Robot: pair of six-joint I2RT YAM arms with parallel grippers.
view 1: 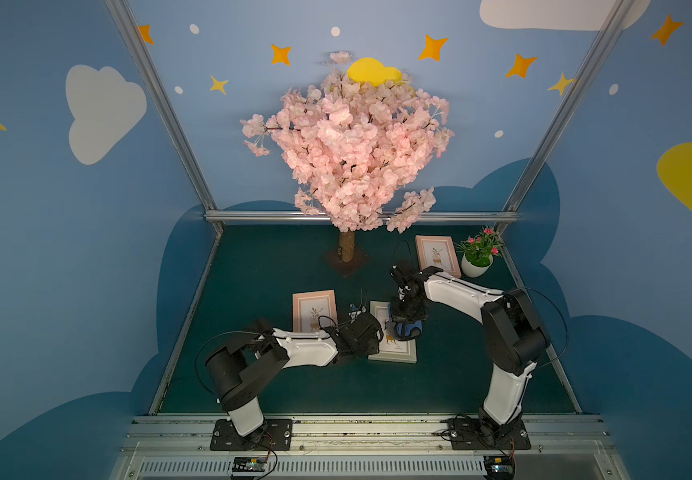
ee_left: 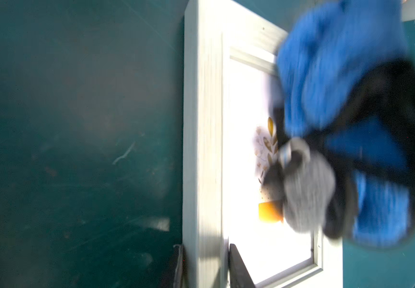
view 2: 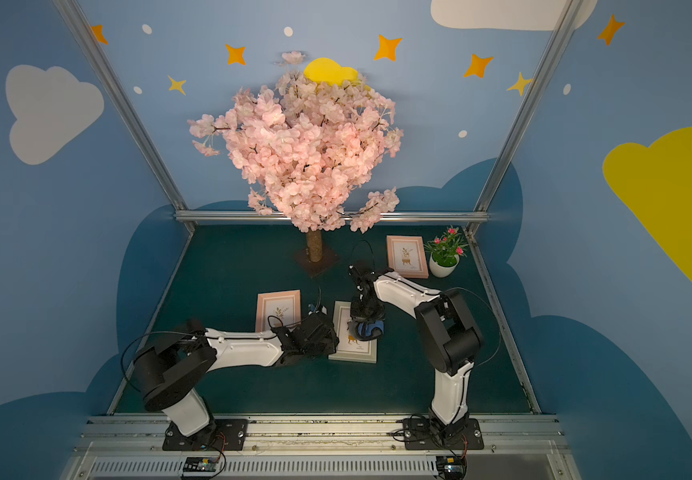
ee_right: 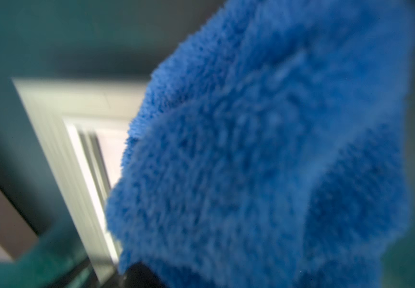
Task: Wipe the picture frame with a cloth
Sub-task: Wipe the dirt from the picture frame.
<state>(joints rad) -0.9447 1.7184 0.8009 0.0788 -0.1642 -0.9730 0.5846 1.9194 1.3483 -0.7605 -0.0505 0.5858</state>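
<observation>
Wiping seems underway: right tool (view 1: 401, 328) clamps the cloth (ee_right: 263, 149) on the picture frame (ee_left: 201, 124); left tool (ee_left: 206, 271) pinches its edge.

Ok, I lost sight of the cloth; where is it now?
In both top views the cloth is bunched in the right gripper, on the white picture frame at mid-table, just right of the left gripper.

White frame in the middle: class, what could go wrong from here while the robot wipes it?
1. The cloth is bunched in the right gripper; hard parts might scrape the picture.
2. The left gripper pinches only one edge of the white frame, so wiping may swivel it.
3. The near pink frame lies close beside the left arm and could get nudged.
</observation>
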